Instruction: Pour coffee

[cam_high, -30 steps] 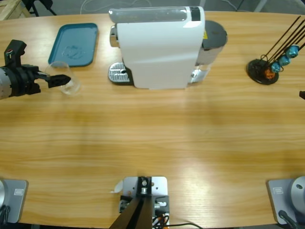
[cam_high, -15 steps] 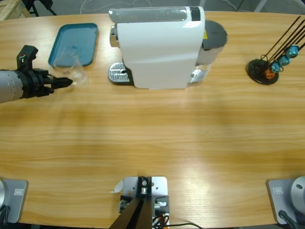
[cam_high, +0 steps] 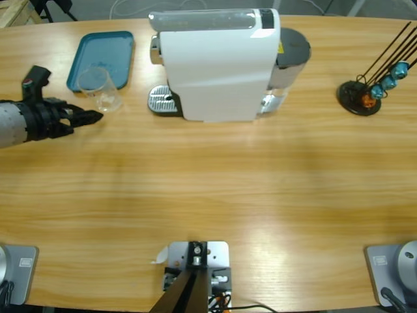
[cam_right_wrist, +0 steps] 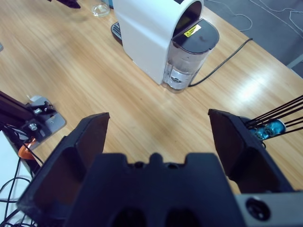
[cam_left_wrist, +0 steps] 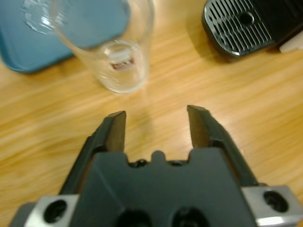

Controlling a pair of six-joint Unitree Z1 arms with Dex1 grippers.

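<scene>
1. From the high view, my left gripper (cam_high: 91, 117) is coming in from the left edge, its jaws standing apart on nothing. One clear glass (cam_high: 101, 91) is standing just ahead of the jaw tips, apart from them, at the near edge of the single teal tray (cam_high: 117, 49); I cannot tell whether its base is on the tray or on the wooden table (cam_high: 228, 189). One white coffee machine (cam_high: 218, 65) is sitting beside it, with its drip grate (cam_high: 163, 101) facing the glass. One black capsule rack (cam_high: 365, 91) is standing at the far right with small coloured capsules on it. My right gripper is not showing here.

2. In my left wrist view, my left gripper (cam_left_wrist: 156, 123) is holding its jaws moderately wide, empty. The glass (cam_left_wrist: 116, 52) is standing upright just beyond the tips, untouched. It may be empty; I am seeing no coffee in it, though its base is blurred. The tray (cam_left_wrist: 28, 42) is also empty.

3. In my right wrist view, my right gripper (cam_right_wrist: 158, 132) is hanging high above the table, jaws wide and empty. Here the machine's water tank (cam_right_wrist: 189, 56) is showing, with its cable trailing away.
</scene>
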